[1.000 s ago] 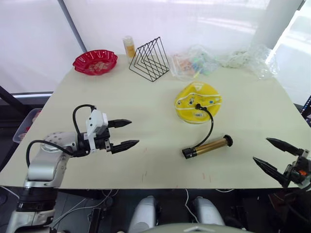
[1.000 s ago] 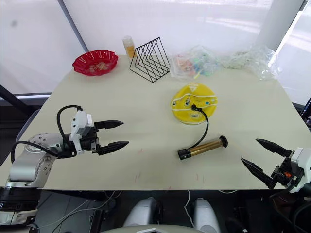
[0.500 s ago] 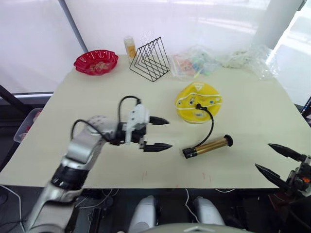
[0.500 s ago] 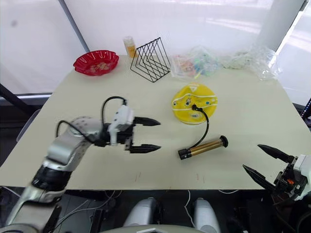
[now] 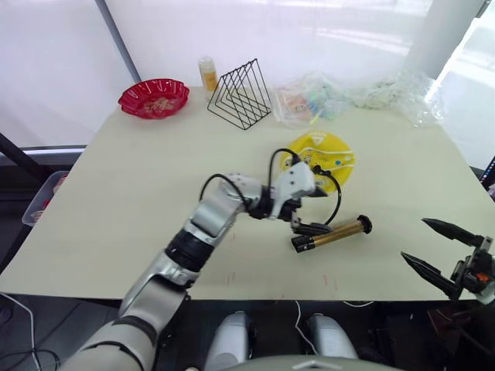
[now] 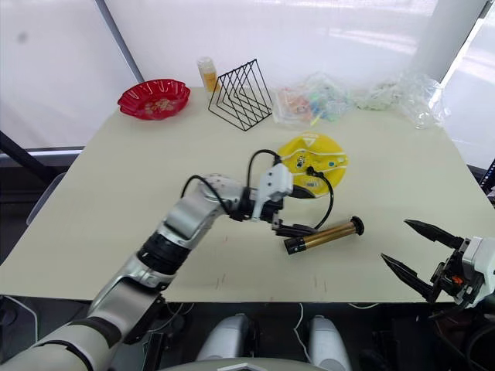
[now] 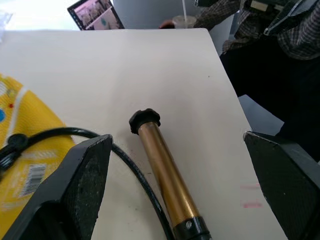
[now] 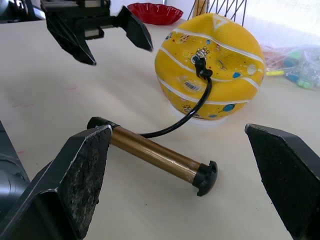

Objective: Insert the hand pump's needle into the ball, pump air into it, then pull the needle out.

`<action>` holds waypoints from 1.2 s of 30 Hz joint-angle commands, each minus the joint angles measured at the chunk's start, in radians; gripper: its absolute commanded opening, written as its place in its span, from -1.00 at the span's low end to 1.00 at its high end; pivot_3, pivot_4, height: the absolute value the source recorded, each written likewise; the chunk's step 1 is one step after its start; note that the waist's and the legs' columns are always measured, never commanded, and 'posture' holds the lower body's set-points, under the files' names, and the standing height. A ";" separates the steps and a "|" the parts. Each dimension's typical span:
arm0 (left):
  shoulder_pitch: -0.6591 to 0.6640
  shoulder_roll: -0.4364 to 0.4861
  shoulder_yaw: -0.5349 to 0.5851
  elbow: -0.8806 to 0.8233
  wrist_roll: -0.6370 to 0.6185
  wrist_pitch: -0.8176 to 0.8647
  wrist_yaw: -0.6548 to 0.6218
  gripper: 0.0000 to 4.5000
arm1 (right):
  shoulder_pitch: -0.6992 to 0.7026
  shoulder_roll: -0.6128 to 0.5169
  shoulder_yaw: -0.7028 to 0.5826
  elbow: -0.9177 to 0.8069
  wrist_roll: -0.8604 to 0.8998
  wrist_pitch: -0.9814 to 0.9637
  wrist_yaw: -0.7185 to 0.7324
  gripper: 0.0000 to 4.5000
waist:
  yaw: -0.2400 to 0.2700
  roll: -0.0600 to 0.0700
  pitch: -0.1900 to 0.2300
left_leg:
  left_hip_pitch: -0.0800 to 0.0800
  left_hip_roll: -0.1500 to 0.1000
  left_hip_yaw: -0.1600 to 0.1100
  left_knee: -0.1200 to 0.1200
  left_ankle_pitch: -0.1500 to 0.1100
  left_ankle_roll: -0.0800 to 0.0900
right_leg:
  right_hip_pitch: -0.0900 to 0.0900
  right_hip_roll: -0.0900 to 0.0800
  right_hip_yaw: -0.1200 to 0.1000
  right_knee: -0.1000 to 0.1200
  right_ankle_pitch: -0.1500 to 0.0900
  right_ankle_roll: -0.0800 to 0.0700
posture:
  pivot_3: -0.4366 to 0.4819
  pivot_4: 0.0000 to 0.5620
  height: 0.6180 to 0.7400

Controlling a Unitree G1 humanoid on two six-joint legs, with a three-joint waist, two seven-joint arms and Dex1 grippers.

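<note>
Lying bronze metallic hand pump [image 5: 331, 233], hose into saggy yellow ball [image 5: 319, 160], left gripper [image 5: 312, 210] wide beside barrel

Pale beige table [image 5: 155, 170] beneath a wall of frosted white window panels [image 5: 255, 31], daylight pouring through and washing out the far edge. Dark diagonal frame bar [image 5: 112, 35] across the glass at the left, white round column [image 5: 433, 35] at the right. Along the table's far side: red scalloped bowl [image 5: 153, 97], small pale-capped bottle [image 5: 206, 75], black wire rack [image 5: 241, 94], crumpled clear plastic bags [image 5: 352, 97] with colourful bits inside. Dark floor below the near edge, loose cables trailing. Beyond the table's end, in the left wrist view, a person in a plaid shirt [image 7: 280, 35], a propped screen [image 7: 95, 12] and a cup [image 7: 184, 21].
</note>
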 commanded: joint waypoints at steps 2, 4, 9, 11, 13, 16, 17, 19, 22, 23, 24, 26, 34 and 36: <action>-0.046 -0.060 -0.045 0.046 0.048 0.044 0.043 0.98 | 0.002 -0.006 -0.009 -0.037 0.006 -0.017 -0.006 1.00 | -0.004 0.000 0.000 | 0.000 0.000 0.000 0.001 0.000 0.000 | 0.000 0.000 0.000 0.000 0.000 0.000 | -0.05 -0.47 0.95; -0.055 -0.079 -0.059 0.065 0.062 0.052 0.050 0.98 | 0.004 -0.005 -0.007 -0.041 0.005 -0.017 -0.008 1.00 | -0.007 0.001 0.001 | 0.001 0.000 -0.001 0.001 0.000 0.000 | 0.000 0.001 0.000 0.000 0.000 -0.001 | -0.05 -0.47 0.95; -0.087 -0.139 -0.106 0.152 0.130 0.063 0.096 0.98 | 0.015 0.000 -0.007 -0.051 0.003 -0.020 -0.015 1.00 | -0.002 0.001 0.001 | 0.001 0.001 -0.001 0.001 0.000 0.000 | 0.000 0.002 0.000 0.000 -0.001 -0.001 | -0.05 -0.47 0.95; -0.099 -0.167 -0.122 0.195 0.154 0.064 0.110 0.98 | 0.021 0.003 -0.008 -0.054 0.002 -0.023 -0.018 1.00 | -0.001 0.001 0.002 | 0.000 0.000 -0.001 0.001 0.000 0.000 | 0.000 0.001 0.000 0.000 -0.001 -0.001 | -0.05 -0.47 0.95; -0.107 -0.197 -0.134 0.234 0.171 0.077 0.125 0.98 | 0.026 0.007 -0.009 -0.053 -0.001 -0.025 -0.023 1.00 | -0.002 0.001 0.002 | -0.001 0.000 -0.002 0.002 0.000 0.000 | 0.000 0.002 0.001 0.000 -0.001 -0.001 | -0.05 -0.47 0.95; -0.111 -0.223 -0.145 0.266 0.189 0.092 0.127 0.98 | 0.029 0.010 -0.010 -0.054 -0.003 -0.027 -0.031 1.00 | -0.003 0.001 0.002 | -0.002 -0.001 -0.003 0.002 0.000 0.001 | 0.000 0.002 0.002 0.000 -0.001 -0.001 | -0.05 -0.47 0.95; -0.113 -0.237 -0.145 0.283 0.192 0.096 0.129 0.98 | 0.031 0.011 -0.010 -0.055 -0.003 -0.027 -0.033 1.00 | -0.004 0.001 0.002 | -0.002 -0.001 -0.003 0.002 0.000 0.001 | 0.000 0.002 0.002 0.000 -0.001 -0.001 | -0.05 -0.47 0.95; -0.128 -0.270 -0.146 0.351 0.219 0.088 0.159 0.98 | 0.039 0.014 -0.013 -0.058 -0.002 -0.028 -0.037 1.00 | -0.003 0.001 0.002 | -0.001 -0.001 -0.003 0.002 0.000 0.001 | 0.000 0.002 0.002 0.000 -0.001 -0.001 | -0.05 -0.47 0.95; -0.145 -0.294 -0.153 0.425 0.253 0.069 0.178 0.98 | 0.053 0.015 -0.016 -0.063 -0.001 -0.028 -0.038 1.00 | -0.003 0.001 0.002 | -0.002 -0.001 -0.004 0.002 0.000 0.001 | 0.000 0.002 0.002 0.000 -0.001 -0.001 | -0.05 -0.47 0.95; -0.147 -0.299 -0.154 0.442 0.261 0.069 0.181 0.98 | 0.056 0.016 -0.015 -0.065 -0.002 -0.028 -0.041 1.00 | -0.003 0.001 0.002 | -0.002 -0.001 -0.004 0.002 0.000 0.001 | 0.000 0.002 0.003 0.000 -0.001 -0.001 | -0.05 -0.47 0.95; -0.147 -0.302 -0.160 0.457 0.269 0.069 0.180 0.98 | 0.058 0.016 -0.015 -0.065 -0.004 -0.029 -0.043 1.00 | -0.003 0.001 0.003 | -0.002 -0.001 -0.004 0.002 0.000 0.001 | 0.000 0.002 0.003 0.000 -0.001 -0.001 | -0.05 -0.47 0.95; -0.141 -0.307 -0.172 0.481 0.285 0.065 0.178 0.98 | 0.060 0.018 -0.015 -0.070 -0.006 -0.030 -0.050 1.00 | -0.004 0.001 0.003 | -0.002 -0.001 -0.004 0.002 0.000 0.001 | 0.000 0.002 0.002 0.000 -0.001 -0.001 | -0.05 -0.47 0.95; -0.112 -0.322 -0.205 0.534 0.335 0.065 0.171 0.98 | 0.076 0.030 -0.013 -0.083 -0.007 -0.026 -0.072 1.00 | -0.004 0.001 0.003 | -0.002 -0.001 -0.005 0.002 0.000 0.001 | 0.000 0.002 0.002 0.000 -0.001 -0.002 | -0.05 -0.47 0.95; -0.109 -0.326 -0.201 0.538 0.337 0.069 0.172 0.87 | 0.082 0.033 -0.013 -0.081 -0.009 -0.028 -0.073 1.00 | -0.003 0.001 0.003 | -0.002 -0.001 -0.005 0.002 0.000 0.001 | 0.000 0.002 0.002 0.000 -0.001 -0.002 | -0.05 -0.47 0.95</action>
